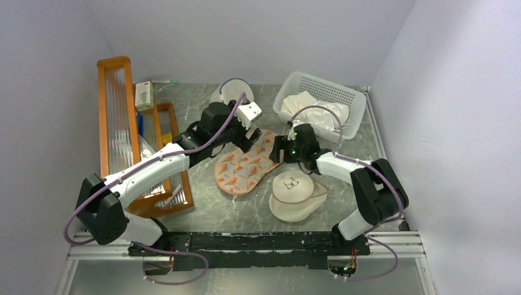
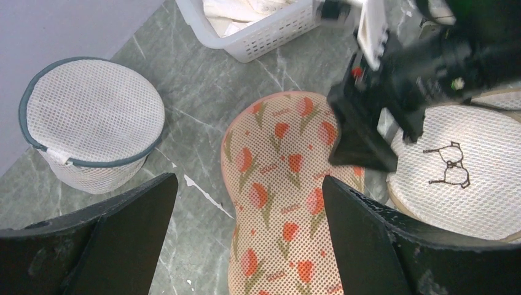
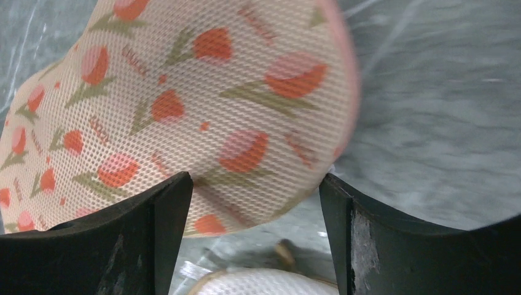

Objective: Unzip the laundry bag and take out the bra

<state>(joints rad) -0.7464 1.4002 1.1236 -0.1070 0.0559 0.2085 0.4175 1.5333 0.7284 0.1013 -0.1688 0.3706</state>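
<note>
The laundry bag [image 1: 246, 165], a flat peach pouch with red-orange print and pink trim, lies zipped on the marble table at the middle. It fills the middle of the left wrist view [image 2: 282, 203] and much of the right wrist view [image 3: 184, 104]. My left gripper [image 1: 250, 139] hovers open over the bag's far lobe. My right gripper [image 1: 278, 149] is open at the bag's right edge, with the edge between its fingers [image 3: 156, 239]. The bra is hidden.
A round cream pouch with a black bra icon [image 1: 296, 193] lies just right of the bag. A white basket with cloth [image 1: 319, 104] stands at the back right. A white mesh dome bag [image 1: 230, 92] sits behind. A wooden rack [image 1: 120, 123] is at left.
</note>
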